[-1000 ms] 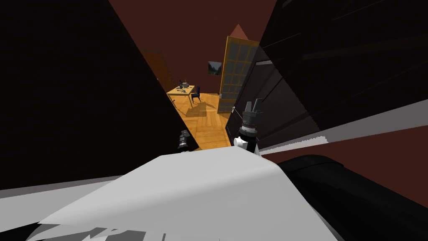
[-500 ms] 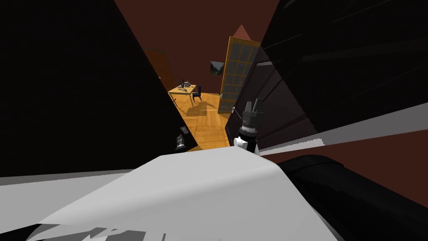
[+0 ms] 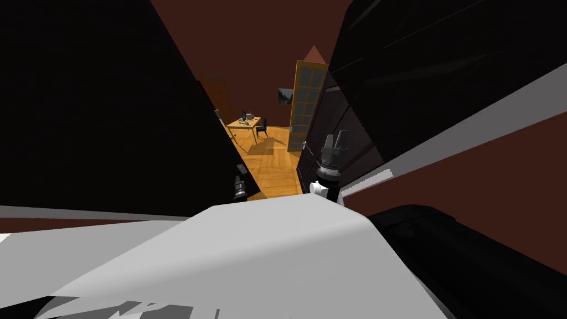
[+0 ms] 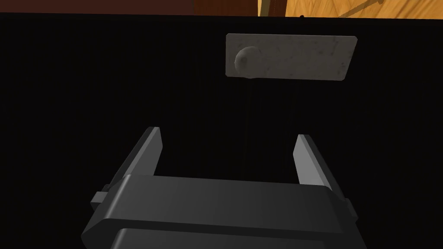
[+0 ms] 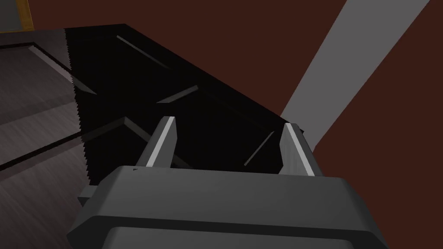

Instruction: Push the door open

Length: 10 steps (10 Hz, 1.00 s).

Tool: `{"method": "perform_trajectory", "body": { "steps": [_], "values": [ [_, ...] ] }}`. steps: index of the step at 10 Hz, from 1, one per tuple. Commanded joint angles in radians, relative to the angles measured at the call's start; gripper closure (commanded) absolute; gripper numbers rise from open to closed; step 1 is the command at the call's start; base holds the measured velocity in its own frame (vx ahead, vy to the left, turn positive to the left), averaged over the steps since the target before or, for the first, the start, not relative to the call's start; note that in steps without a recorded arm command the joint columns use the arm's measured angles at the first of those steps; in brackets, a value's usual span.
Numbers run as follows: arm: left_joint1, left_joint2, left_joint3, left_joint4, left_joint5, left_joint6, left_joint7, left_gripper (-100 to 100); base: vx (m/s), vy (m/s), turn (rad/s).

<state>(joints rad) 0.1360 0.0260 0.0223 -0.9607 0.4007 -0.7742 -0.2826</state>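
Head view, centre of the frame: a narrow gap runs between a black door [image 3: 111, 111] across the left half and a dark panelled door [image 3: 354, 138] slanting away on the right. Through the gap lie a wooden floor [image 3: 274, 166], a table [image 3: 243, 123] with a chair [image 3: 260, 126] just beside it, a glazed door in a yellow frame [image 3: 303, 105] and a small picture [image 3: 285, 95] on the maroon wall.

The left gripper [image 3: 239, 188] sits low at the black door's edge. In the left wrist view its fingers [image 4: 149, 149] stand wide apart and hold nothing, facing the black door; a grey plate [image 4: 303, 56] with a round knob [image 4: 245, 60] sits on it above them, in the upper middle.

The right gripper [image 3: 336, 138] is raised in front of the panelled door. In the right wrist view its fingers [image 5: 164, 138] are also spread and empty, with the door's dark panels behind them and a grey strip [image 5: 346, 65] at upper right.
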Motion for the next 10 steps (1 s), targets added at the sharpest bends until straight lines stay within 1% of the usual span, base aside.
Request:
{"method": "perform_trajectory", "body": {
  "steps": [1, 3, 4, 6, 8, 9, 10],
  "values": [
    [0.003, 0.009, 0.001, 0.0, 0.001, -0.006, 0.001, -100, 0.168, 0.048, -0.029],
    [0.003, 0.018, 0.003, 0.006, 0.002, -0.016, 0.003, -100, 0.168, 0.062, -0.028],
    [0.003, 0.019, 0.004, 0.01, 0.003, -0.022, 0.004, -100, 0.184, 0.059, -0.033],
    [0.003, 0.016, 0.007, 0.017, 0.004, -0.033, 0.006, -100, 0.227, 0.082, -0.03],
    [0.003, 0.001, 0.009, 0.024, 0.006, -0.045, 0.008, -100, 0.186, 0.094, -0.033],
    [0.002, 0.004, 0.008, 0.023, 0.005, -0.042, 0.007, -100, 0.066, 0.038, -0.004],
    [0.002, 0.004, 0.008, 0.023, 0.005, -0.042, 0.007, 100, -0.013, -0.009, 0.002]
  ]
}}
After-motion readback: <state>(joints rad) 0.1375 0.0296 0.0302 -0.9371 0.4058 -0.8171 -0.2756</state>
